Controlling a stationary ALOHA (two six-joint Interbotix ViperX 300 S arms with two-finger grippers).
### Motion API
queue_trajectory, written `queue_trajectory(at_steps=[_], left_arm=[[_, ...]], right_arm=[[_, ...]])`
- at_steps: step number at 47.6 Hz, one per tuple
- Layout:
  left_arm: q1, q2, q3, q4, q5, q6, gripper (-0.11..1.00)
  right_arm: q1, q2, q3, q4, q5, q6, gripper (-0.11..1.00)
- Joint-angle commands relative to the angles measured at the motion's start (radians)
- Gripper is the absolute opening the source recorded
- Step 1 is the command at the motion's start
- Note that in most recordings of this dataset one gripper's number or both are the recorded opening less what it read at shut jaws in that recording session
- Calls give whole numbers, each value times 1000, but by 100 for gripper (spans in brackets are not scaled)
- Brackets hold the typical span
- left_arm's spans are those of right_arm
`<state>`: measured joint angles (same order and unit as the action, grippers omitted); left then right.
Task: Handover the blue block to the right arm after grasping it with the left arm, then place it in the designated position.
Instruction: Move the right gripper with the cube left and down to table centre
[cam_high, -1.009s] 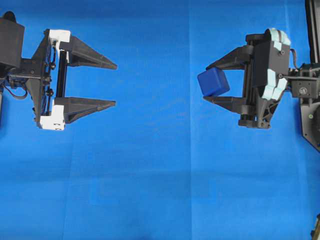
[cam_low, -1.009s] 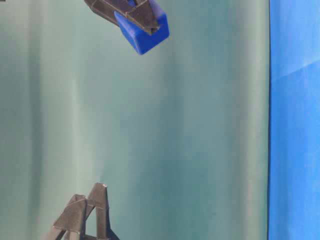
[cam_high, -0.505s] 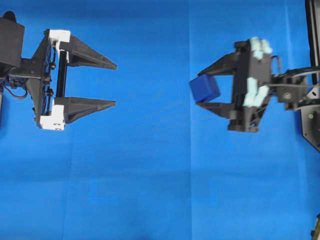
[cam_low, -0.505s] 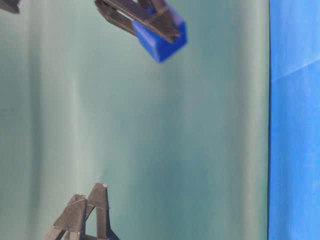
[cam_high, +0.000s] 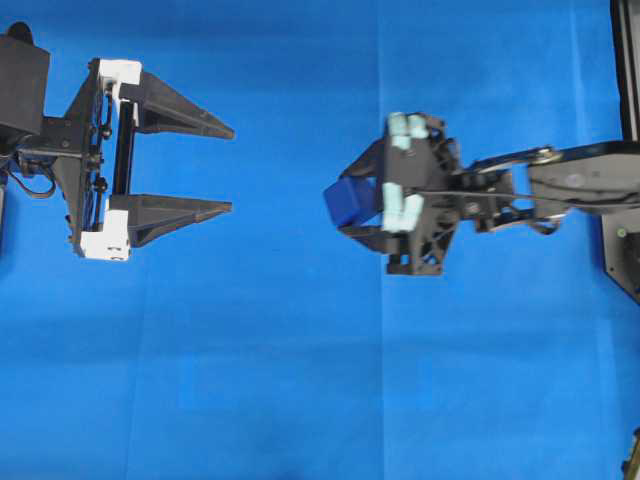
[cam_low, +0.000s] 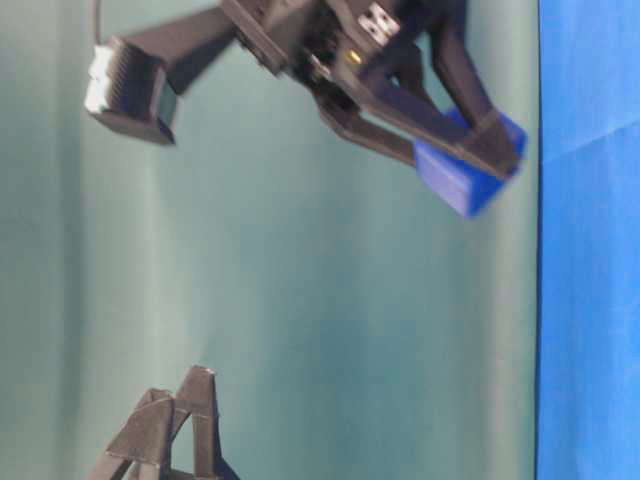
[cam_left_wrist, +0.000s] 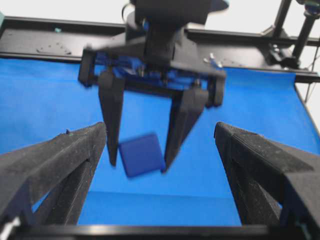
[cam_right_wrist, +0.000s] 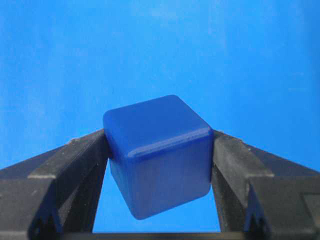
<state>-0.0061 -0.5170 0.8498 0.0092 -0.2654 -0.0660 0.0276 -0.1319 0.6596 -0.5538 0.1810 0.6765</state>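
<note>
Right arm — has reached toward nine o'clock since a second ago; its gripper pinches the blue block at the fingertips, held above the cloth.
Left gripper — unmoved at nine o'clock, jaws spread wide, empty.
Blue cloth — bare between the grippers and toward six o'clock.

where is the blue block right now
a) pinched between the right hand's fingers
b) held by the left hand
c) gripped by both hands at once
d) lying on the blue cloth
a: the blue block sits clamped between the right hand's two black fingers, while the left hand stands open and empty, well apart from it.
</note>
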Motion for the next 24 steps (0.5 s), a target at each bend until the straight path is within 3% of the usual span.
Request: queue_trajectory(at_steps=[1, 24], left_arm=[[-2, -5, -23, 3, -5, -2, 93], [-2, -3, -23, 3, -5, -2, 93]], right_arm=[[-5, 43, -43, 3, -49, 0, 45], [-40, 267, -124, 14, -229, 0, 45]])
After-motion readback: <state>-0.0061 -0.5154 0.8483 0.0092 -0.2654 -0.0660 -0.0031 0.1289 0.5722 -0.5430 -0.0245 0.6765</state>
